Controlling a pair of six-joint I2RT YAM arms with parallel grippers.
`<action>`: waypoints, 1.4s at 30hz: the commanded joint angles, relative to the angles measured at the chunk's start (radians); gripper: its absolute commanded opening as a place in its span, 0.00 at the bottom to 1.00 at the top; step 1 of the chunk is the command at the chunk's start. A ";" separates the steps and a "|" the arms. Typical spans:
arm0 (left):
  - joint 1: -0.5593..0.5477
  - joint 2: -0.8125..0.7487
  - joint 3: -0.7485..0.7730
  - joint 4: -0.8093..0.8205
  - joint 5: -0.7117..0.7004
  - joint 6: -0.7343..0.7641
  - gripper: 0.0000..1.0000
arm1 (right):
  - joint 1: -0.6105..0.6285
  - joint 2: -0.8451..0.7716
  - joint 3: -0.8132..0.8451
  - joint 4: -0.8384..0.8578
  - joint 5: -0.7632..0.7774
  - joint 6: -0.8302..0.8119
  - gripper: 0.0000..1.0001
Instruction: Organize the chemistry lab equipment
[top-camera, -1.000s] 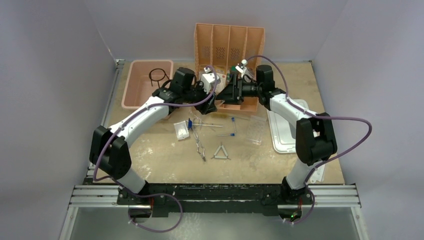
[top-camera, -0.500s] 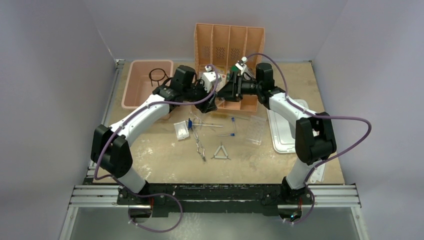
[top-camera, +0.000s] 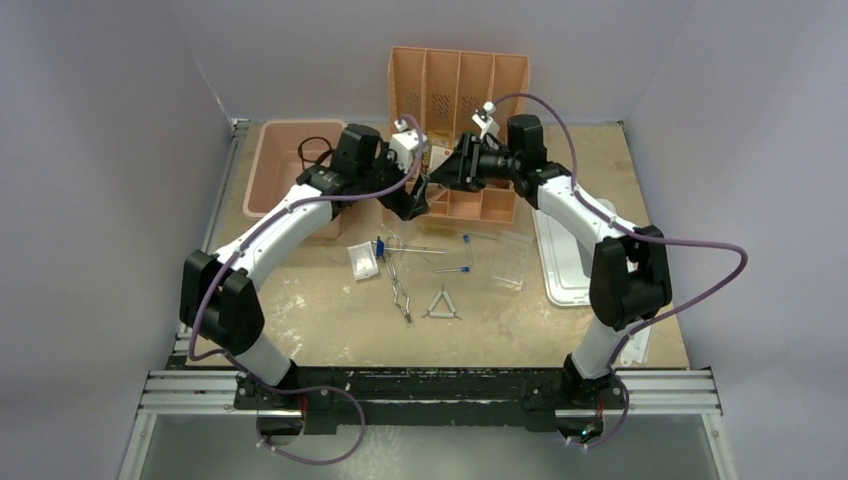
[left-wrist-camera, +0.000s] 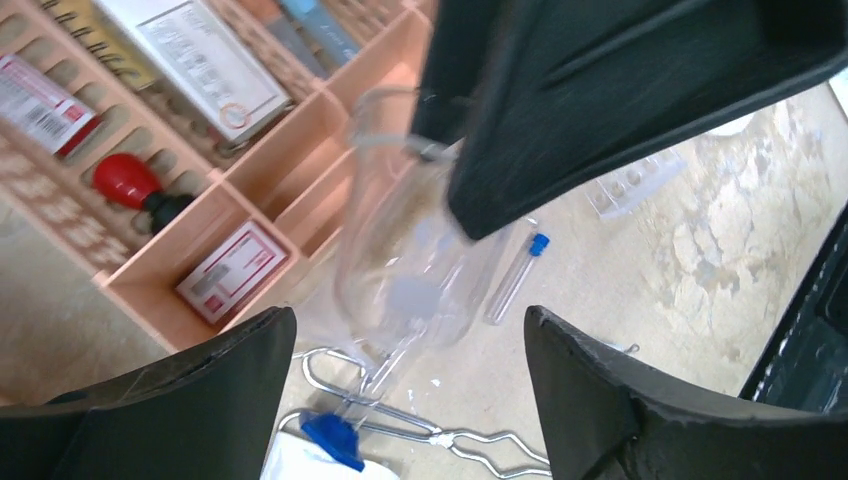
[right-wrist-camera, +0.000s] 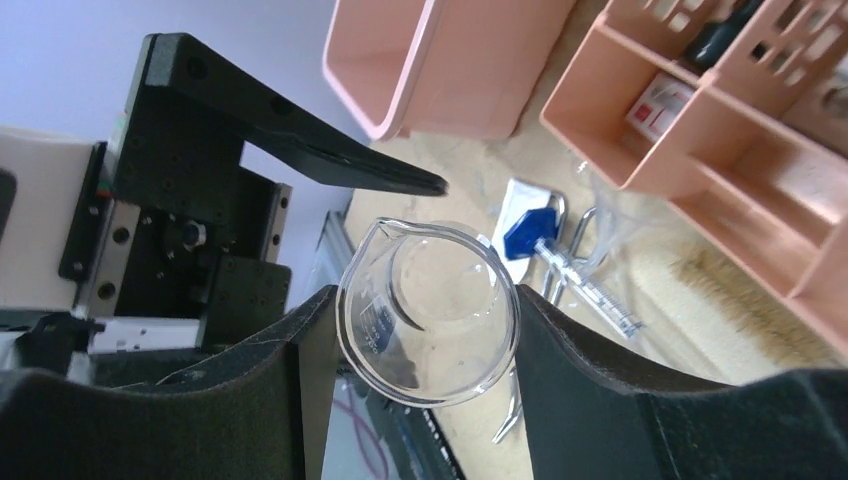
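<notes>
Well, the right gripper (right-wrist-camera: 425, 302) grips a clear beaker (right-wrist-camera: 430, 335) between its fingers; the left gripper (left-wrist-camera: 408, 318) just beside it has fingers spread wide.

Item counts, lab table.
Counted from above and at the wrists:
- one clear beaker (right-wrist-camera: 428, 310)
- one pair of metal tongs (top-camera: 398, 283)
- one white triangle (top-camera: 436, 303)
- one clear packet (top-camera: 363, 261)
- two thin blue-capped tubes (top-camera: 466, 243); a third blue-capped piece (top-camera: 380, 247) is noted, kind not told
- one clear plastic tube rack (top-camera: 510, 262)
- one black wire ring tripod (top-camera: 316, 140)
- one pink bin (top-camera: 275, 180)
- one white lid (top-camera: 565, 265)
- one orange divider organiser (top-camera: 458, 85), with four upright slots

Among the dividers, one red bulb (left-wrist-camera: 128, 178) and three labelled white boxes (left-wrist-camera: 230, 272) are made out; the rest is not countable.
</notes>
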 joint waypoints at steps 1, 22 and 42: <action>0.092 -0.127 -0.015 0.118 0.001 -0.130 0.85 | 0.003 -0.042 0.108 -0.096 0.154 -0.110 0.54; 0.552 -0.348 0.020 -0.115 -0.758 -0.757 0.91 | 0.334 0.318 0.893 -0.401 0.732 -0.472 0.54; 0.853 -0.058 -0.133 0.019 -0.439 -0.818 0.73 | 0.533 0.567 1.052 -0.254 0.748 -0.571 0.55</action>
